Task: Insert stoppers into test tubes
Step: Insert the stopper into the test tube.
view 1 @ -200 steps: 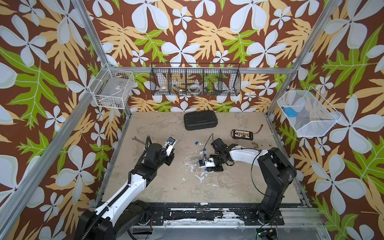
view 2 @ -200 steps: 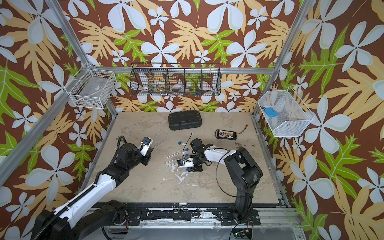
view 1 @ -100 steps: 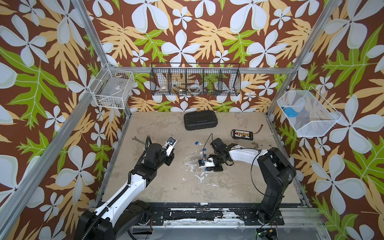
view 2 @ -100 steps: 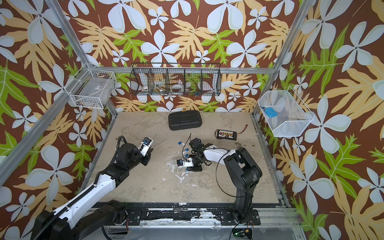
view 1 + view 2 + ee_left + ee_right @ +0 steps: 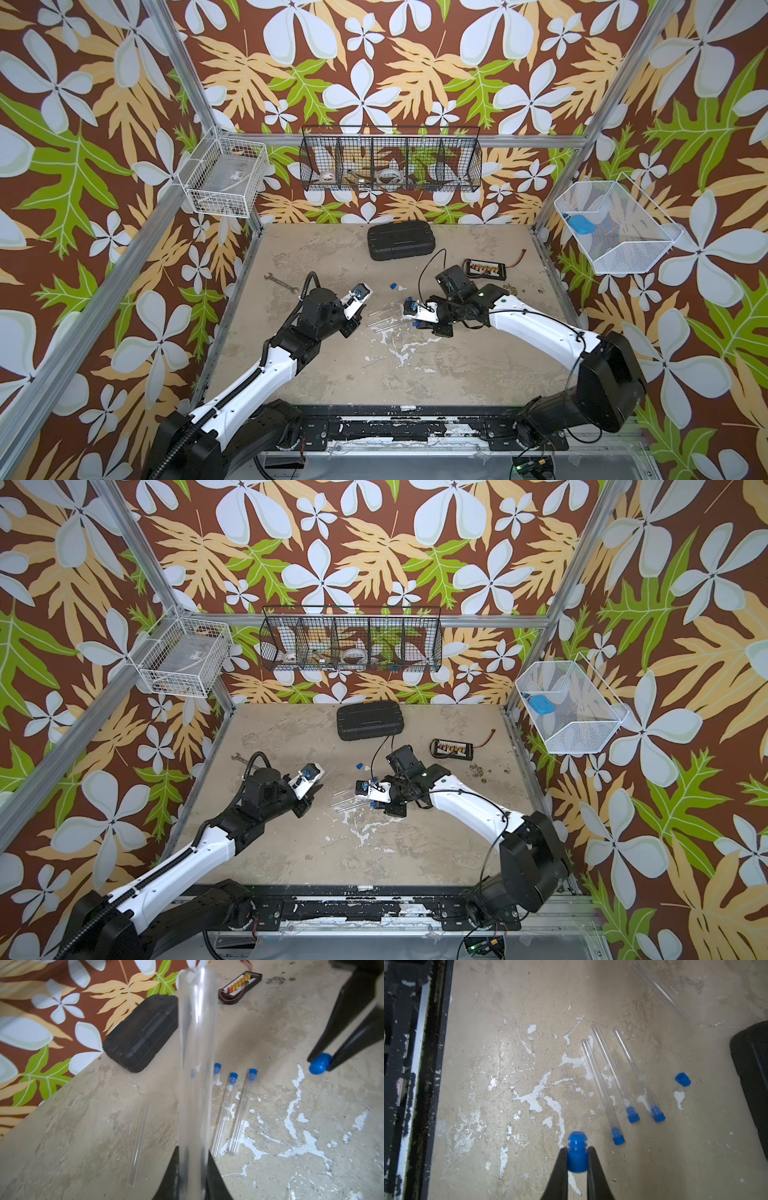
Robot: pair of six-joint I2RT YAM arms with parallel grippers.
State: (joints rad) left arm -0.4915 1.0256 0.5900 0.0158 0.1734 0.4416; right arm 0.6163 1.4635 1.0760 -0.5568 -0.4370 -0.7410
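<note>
A: What's around the work?
B: At the back of the table (image 5: 374,374), a case (image 5: 401,240); a board (image 5: 485,268) to its right; a wrench (image 5: 281,284) far left. All well apart from the work. Between the grippers I see three capped tubes (image 5: 613,1076) lying flat, side by side.
A: Task parts?
B: My left gripper (image 5: 192,1167) is clamped on the held tube (image 5: 196,1043): clear, uncapped at the end I can see, jutting past the fingers. The right gripper (image 5: 577,1153) pinches a stopper (image 5: 576,1139): blue, ribbed, dome outward. One bare tube (image 5: 138,1142) lies alone beside the capped ones; a loose stopper (image 5: 682,1079) sits between them and the case.
A: View differences?
B: Top views barely show the glass; the wrench appears only there. Left wrist also catches the right gripper's stopper, and the held tube blurs what's behind it.
</note>
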